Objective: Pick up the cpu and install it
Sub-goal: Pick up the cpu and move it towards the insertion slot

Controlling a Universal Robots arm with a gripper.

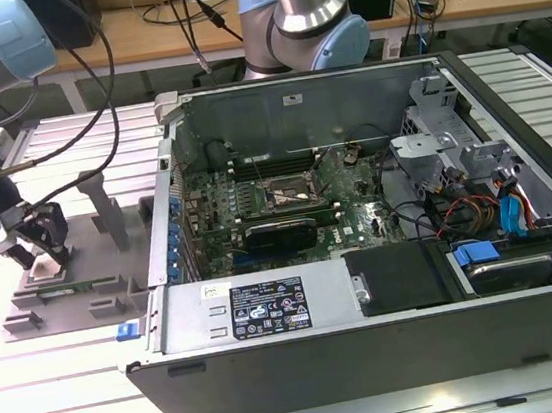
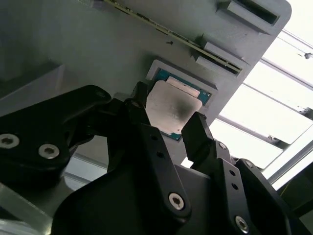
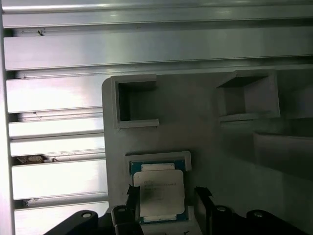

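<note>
The cpu (image 2: 172, 108), a small square chip with a pale silvery top, lies flat in a shallow pocket of the grey plastic fixture (image 2: 98, 54). In the first wrist view the cpu (image 3: 159, 192) sits in the same pocket of the fixture (image 3: 205, 127). My gripper (image 2: 167, 113) is lowered over it, with one black finger on each side of the chip. One fingertip (image 3: 131, 195) is at the chip's edge, and a small gap shows at the other. The gripper (image 1: 44, 245) stands at the exterior view's left, over the fixture (image 1: 65, 293).
An open computer case (image 1: 371, 326) fills the middle and the exterior view's right. Its motherboard holds the dark square socket (image 1: 290, 197). Ribbed aluminium table slats (image 3: 54, 127) surround the fixture. A second robot arm base (image 1: 299, 22) stands behind the case.
</note>
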